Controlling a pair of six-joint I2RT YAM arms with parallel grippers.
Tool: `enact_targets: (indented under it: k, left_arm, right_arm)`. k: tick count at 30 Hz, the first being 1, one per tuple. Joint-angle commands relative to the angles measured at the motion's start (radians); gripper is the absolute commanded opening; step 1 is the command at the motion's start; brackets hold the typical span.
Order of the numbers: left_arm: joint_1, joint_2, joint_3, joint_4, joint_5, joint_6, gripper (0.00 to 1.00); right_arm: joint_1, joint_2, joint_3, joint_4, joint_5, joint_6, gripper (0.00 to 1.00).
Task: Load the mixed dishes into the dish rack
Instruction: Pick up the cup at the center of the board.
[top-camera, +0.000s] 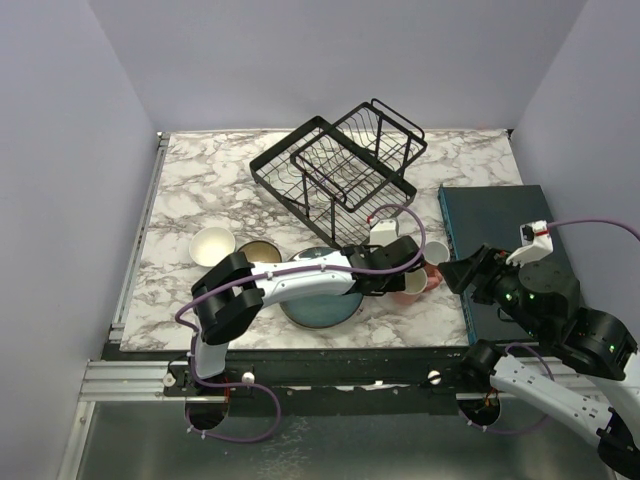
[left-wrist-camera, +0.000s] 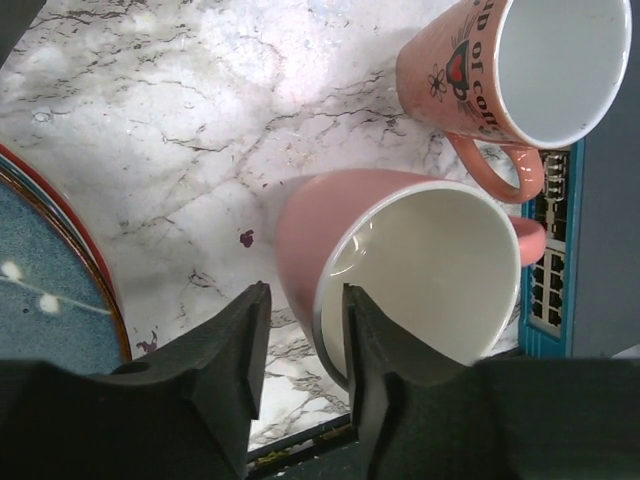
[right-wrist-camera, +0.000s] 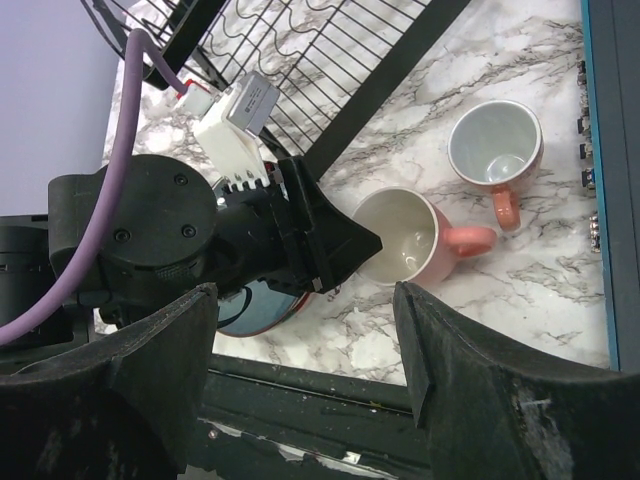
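A pink mug (left-wrist-camera: 400, 270) stands upright on the marble, its handle pointing at the teal slab. My left gripper (left-wrist-camera: 304, 295) straddles the mug's near rim, one finger inside against the wall and the other outside with a gap still showing, and it is closing. From above, that gripper (top-camera: 403, 272) reaches over the stacked plates (top-camera: 318, 305) to the mug (top-camera: 412, 287). A second pink mug (left-wrist-camera: 540, 60) with printed lettering stands just beyond. My right gripper (right-wrist-camera: 303, 295) hovers open and empty above the teal slab's left edge. The black dish rack (top-camera: 340, 165) sits at the back.
A white bowl (top-camera: 212, 245) and a dark bowl with a tan inside (top-camera: 260, 252) sit left of the plates. The dark teal slab (top-camera: 500, 230) lies along the right side, under my right arm. The table's front rail runs close below the mugs.
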Motion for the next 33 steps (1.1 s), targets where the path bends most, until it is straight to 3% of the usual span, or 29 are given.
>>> enact_targets:
  k: [1,13,33]
  left_arm:
    - [-0.002,0.021,0.033,-0.030,-0.029,0.006,0.37]
    - [-0.002,0.013,0.017,-0.035,-0.009,0.014,0.00]
    - [-0.034,-0.081,0.017,-0.032,0.110,0.087,0.00]
  right_arm:
    - [0.005,-0.015,0.020,-0.030,0.017,0.003,0.76]
    - [0.004,-0.034,0.008,-0.035,0.014,0.015,0.76]
    - [0.004,-0.027,0.063,-0.047,0.053,0.005,0.75]
